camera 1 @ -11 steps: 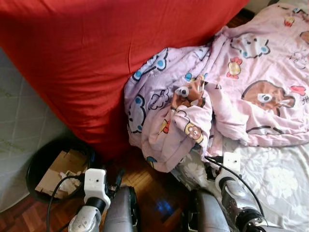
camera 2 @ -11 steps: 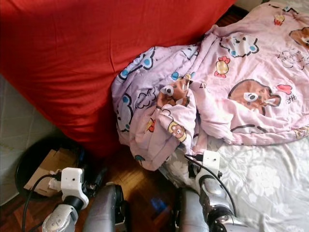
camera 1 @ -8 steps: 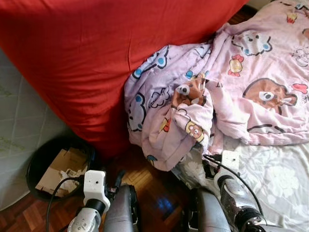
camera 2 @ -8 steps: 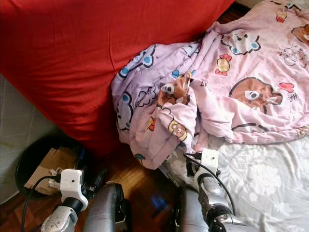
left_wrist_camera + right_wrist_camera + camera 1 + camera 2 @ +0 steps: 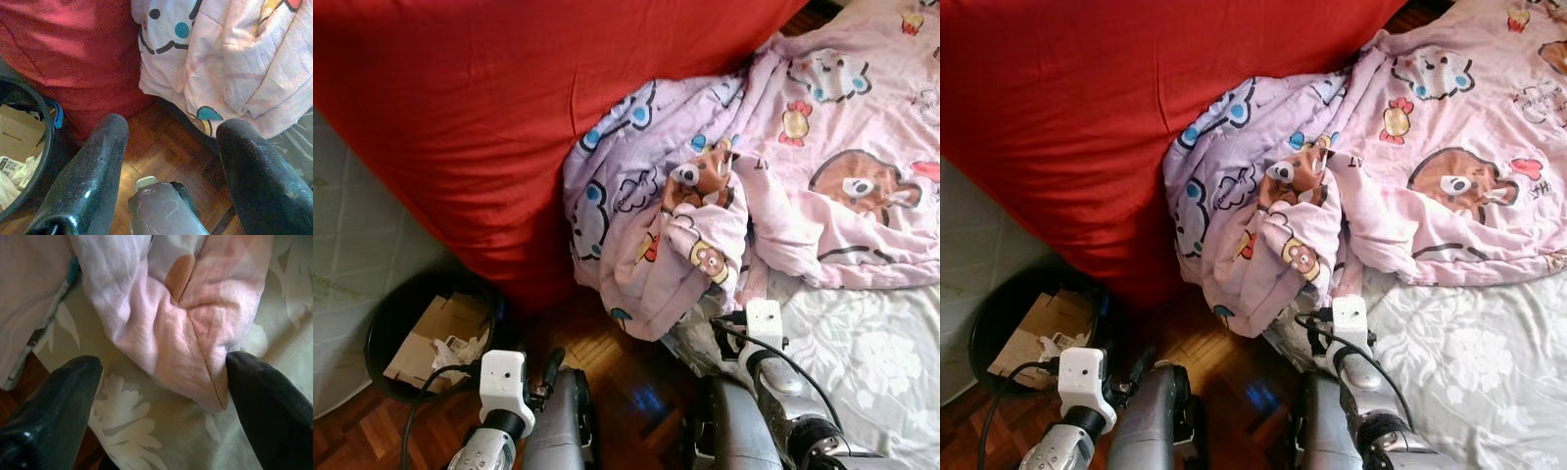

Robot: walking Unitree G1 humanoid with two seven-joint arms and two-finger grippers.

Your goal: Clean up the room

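- Pink cartoon-print blanket (image 5: 754,186): crumpled heap from centre to upper right of the head frames, lying on the bed; one bunched fold hangs over the bed edge toward the floor, lower centre.
- Blanket's left side lies against a large red sheet (image 5: 509,117) that covers the upper left of the frame.
- Bed sheet (image 5: 871,362), pale with a white floral print, shows at lower right below the blanket.
- Right gripper (image 5: 161,406): fingers spread wide, nothing held. In the wrist view a pink fold of the blanket lies between the two black fingers, with the floral sheet under it; the right-hand fingertip looks to be at the fold's edge, contact not certain.
- Right arm (image 5: 769,367) reaches up from lower centre-right of the head frame to the bed edge, just below the hanging fold.
- Left gripper (image 5: 166,161): fingers wide apart, empty, above the wooden floor (image 5: 636,382); red sheet and blanket edge ahead of it.
- Left arm (image 5: 504,392) at lower left.
- Black round bin (image 5: 386,323) at lower left, beside the red sheet, holding cardboard (image 5: 440,328) and crumpled paper.
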